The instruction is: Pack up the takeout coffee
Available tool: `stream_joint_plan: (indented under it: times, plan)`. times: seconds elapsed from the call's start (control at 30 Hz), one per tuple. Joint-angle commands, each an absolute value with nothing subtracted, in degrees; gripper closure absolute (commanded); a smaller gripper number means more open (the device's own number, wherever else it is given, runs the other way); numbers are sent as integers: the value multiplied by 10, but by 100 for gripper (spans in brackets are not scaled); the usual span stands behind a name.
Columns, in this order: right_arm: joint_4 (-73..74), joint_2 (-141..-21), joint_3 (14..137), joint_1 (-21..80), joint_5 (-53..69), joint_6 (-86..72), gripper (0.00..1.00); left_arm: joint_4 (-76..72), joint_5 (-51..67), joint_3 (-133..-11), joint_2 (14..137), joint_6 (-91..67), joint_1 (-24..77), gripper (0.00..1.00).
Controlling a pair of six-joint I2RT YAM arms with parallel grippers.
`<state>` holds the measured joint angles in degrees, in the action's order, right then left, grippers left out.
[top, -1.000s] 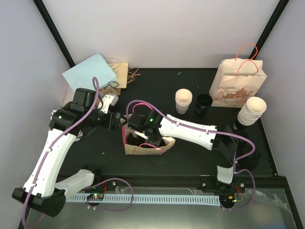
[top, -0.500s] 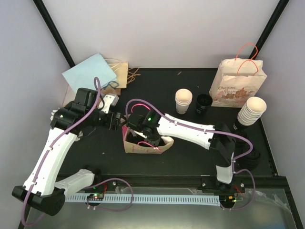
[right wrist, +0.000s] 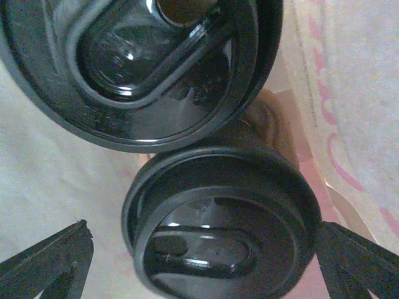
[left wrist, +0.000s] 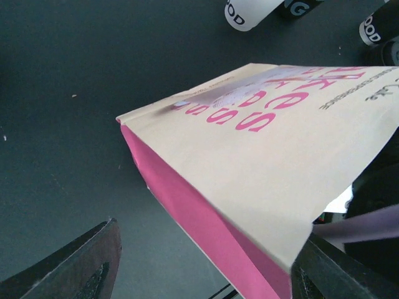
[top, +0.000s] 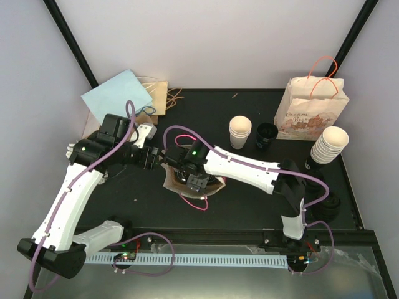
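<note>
Paper bag (left wrist: 268, 143) in the middle of the table (top: 249, 208), two lidded cups (right wrist: 218, 230) inside. Right fingers (right wrist: 43, 265) spread wide above the cups, holding nothing. Left fingers (left wrist: 75, 261) open astride the bag's edge.

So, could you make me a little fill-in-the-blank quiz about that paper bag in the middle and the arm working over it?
1. The paper bag has ___ lidded coffee cups inside it.
2. Seen from the left wrist, the bag's folded side panel is coloured ___.
3. The right gripper hovers over the cups with its jaws ___.
Missing words: two; pink; open.
</note>
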<state>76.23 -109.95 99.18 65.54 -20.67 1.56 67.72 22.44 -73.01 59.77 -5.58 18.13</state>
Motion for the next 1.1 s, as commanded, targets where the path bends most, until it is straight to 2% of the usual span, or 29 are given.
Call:
stream_joint_plan:
  times: [0.0,0.37,0.63,0.87,1.07]
  plan:
    - [781,-1094,1028,659,-227,8,0,695,208,-739,604,-47,185,28]
    - [790,-1080,1043,671,-219,3,0,709,224,-760,609,-50,187,32]
    - [769,-1061,1027,672,-211,0,0,732,247,-768,578,-72,202,29]
    - [755,-1048,1022,673,-208,3,0,716,247,-727,527,-138,242,26]
    - [739,-1036,1013,673,-205,4,0,660,223,-685,502,-216,312,33]
